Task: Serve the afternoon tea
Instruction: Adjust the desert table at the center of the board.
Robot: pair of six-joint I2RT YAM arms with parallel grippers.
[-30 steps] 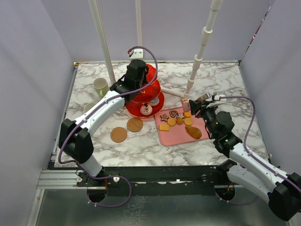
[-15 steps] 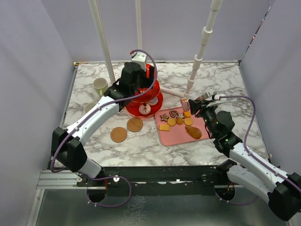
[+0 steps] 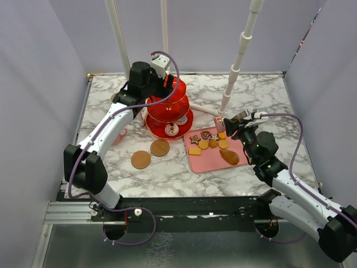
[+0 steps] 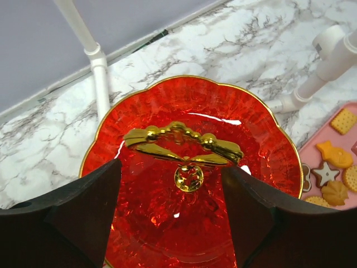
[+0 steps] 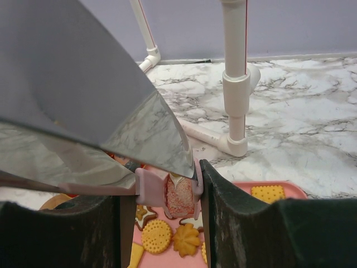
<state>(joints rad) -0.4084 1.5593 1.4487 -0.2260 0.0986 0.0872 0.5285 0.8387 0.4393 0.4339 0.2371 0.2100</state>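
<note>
The left gripper (image 4: 170,178) is hanging open over the top of the red stand (image 4: 251,139). Its jaws are standing on both sides of the gold finial (image 4: 184,145) and are not touching it. The stand is sitting at the back of the desk (image 3: 262,95), just to the left of the pink tray (image 3: 212,162).

The right gripper (image 5: 162,187) is squeezing a shiny silver tool (image 5: 83,72) over the far edge of the tray. A pink speckled treat (image 5: 178,200) is showing by the tool's tip, but I cannot tell if it is being held.

Only a little of the job is looking done. A small treat (image 3: 172,129) is lying on the bottom plate of the stand, and the top plate is looking bare. Most of the cookies (image 3: 203,144) are waiting on the tray. The two brown coasters (image 3: 160,147) are lying in front of the stand with nothing on them.

The mugs are hiding under the left arm, so I cannot tell where they are standing. I am thinking lots is left: moving more treats onto the stand and putting a mug on each coaster.
</note>
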